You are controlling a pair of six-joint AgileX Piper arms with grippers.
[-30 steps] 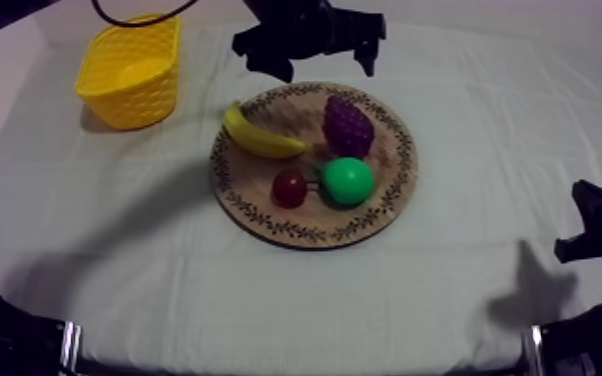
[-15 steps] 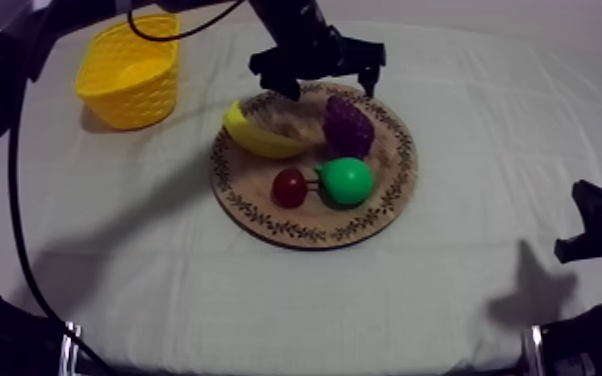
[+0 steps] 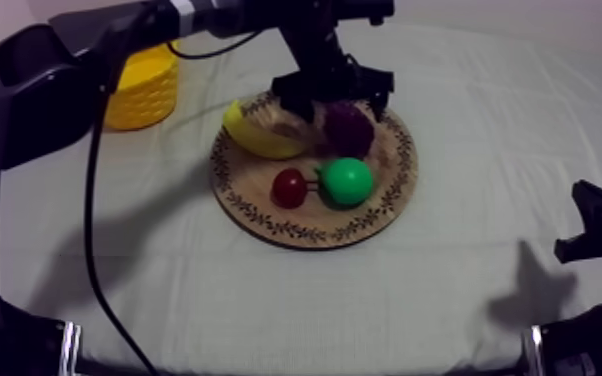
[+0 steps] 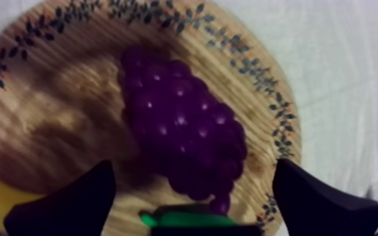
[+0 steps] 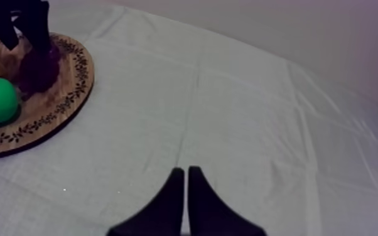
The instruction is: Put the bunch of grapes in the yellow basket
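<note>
Resting on the round wooden board (image 3: 265, 212), the bunch of grapes (image 3: 348, 128) is a dark purple, knobbly cluster of small glossy beads, broad at one end and tapering to a tip. It lies on the far half of the board, inside the rim's band of dark leaf patterns, on wood with fine straight grain. The left gripper (image 3: 342, 104) hangs directly over the bunch with its two black fingers spread wide, one on each side of the cluster and neither touching it. Just beside the grapes lies a smooth, curved yellow banana (image 3: 255, 136). Nearer the front of the board sit a shiny round green fruit (image 3: 346, 181) and a small red fruit (image 3: 288, 187), side by side. The yellow basket (image 3: 145, 92), with ribbed woven-looking walls, stands well apart at the table's far left. The right gripper (image 5: 183, 188) rests over the creased grey-white cloth (image 3: 465, 290), its fingers pressed together into a narrow wedge around nothing.
</note>
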